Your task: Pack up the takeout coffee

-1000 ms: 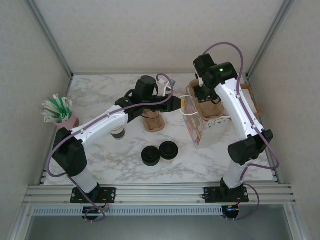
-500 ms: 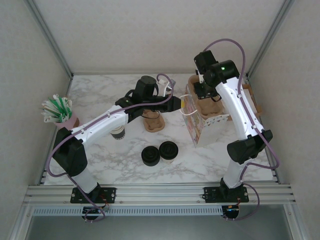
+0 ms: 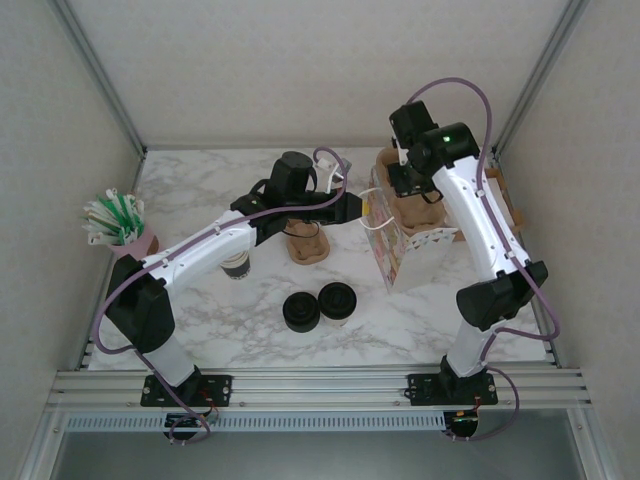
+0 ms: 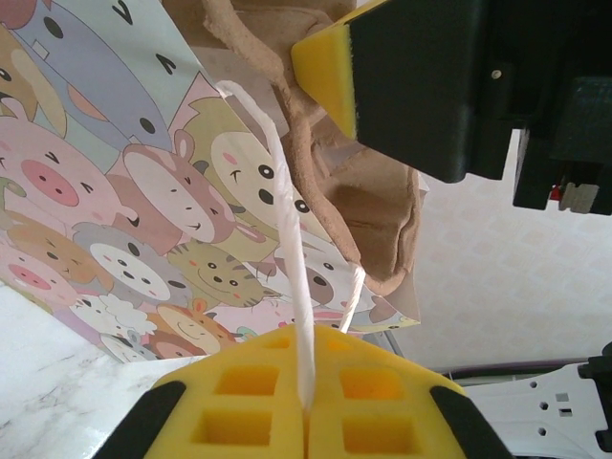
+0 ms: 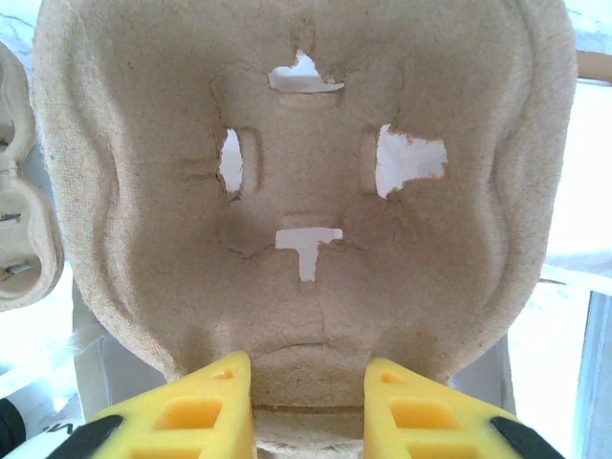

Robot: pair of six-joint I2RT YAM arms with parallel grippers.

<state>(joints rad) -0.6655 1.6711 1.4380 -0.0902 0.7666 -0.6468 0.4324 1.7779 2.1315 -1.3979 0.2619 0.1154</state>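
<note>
The takeout coffee [image 3: 338, 301], a small cup under a round black lid, stands on the marble table [image 3: 200, 190] near the front. My left gripper [image 3: 358, 208] [image 4: 307, 402] is shut on the white string handle [image 4: 291, 229] of the animal-print paper bag [image 3: 402, 258] [image 4: 105, 182], holding that side up. My right gripper [image 3: 405, 185] [image 5: 308, 387] is part open at the edge of a brown pulp cup carrier [image 3: 408, 205] [image 5: 306, 143] [image 4: 359, 191], which hangs over the bag's open mouth. One yellow pad [image 4: 325, 67] of the right gripper shows in the left wrist view.
A low pile of black lids [image 3: 300, 312] sits beside the coffee. A stack of lidless cups [image 3: 237, 265] stands under the left arm. Another pulp carrier [image 3: 307, 244] lies mid-table. A pink cup of straws [image 3: 120, 225] is at the left edge, more pale carriers [image 5: 19, 191] at the right.
My right gripper has shifted slightly toward the back with the carrier. The left gripper keeps hold of the bag handle and has not moved.
</note>
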